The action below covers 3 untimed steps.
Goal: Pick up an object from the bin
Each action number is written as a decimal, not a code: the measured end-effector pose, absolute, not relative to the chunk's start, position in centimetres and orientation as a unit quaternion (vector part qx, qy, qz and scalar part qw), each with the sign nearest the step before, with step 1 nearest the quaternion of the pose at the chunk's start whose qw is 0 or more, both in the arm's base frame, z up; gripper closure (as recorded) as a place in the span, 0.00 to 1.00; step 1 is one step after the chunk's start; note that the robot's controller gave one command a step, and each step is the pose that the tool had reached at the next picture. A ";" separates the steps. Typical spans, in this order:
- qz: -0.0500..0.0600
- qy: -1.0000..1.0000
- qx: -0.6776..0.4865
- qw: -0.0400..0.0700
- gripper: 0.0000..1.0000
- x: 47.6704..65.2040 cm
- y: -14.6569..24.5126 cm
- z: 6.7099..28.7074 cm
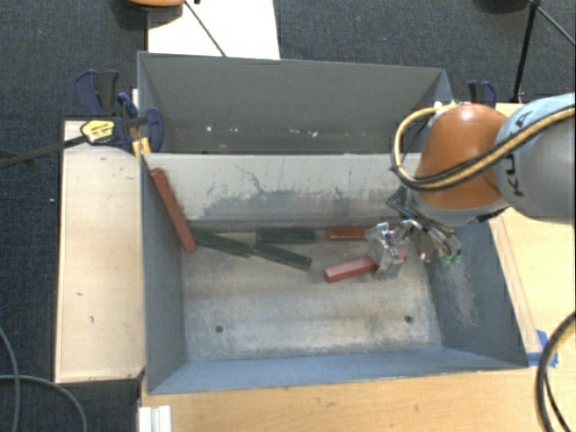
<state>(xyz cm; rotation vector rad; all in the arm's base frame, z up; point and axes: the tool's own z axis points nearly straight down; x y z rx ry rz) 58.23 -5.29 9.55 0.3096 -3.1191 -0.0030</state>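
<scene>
One short red block [349, 270] lies on the bin [297, 318] floor just left of the pincer [391, 252], its near end at the pincer's tip. You cannot tell how wide the pincer stands, or whether it grips anything. Farther left lie three dark green bars [286, 235].

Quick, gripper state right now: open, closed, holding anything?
Gripper: cannot be told. It sits low in the bin, at the right end of a small red block.
</scene>
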 end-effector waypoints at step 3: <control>0.000 -0.995 0.099 0.001 1.00 58.4 -5.3 14.0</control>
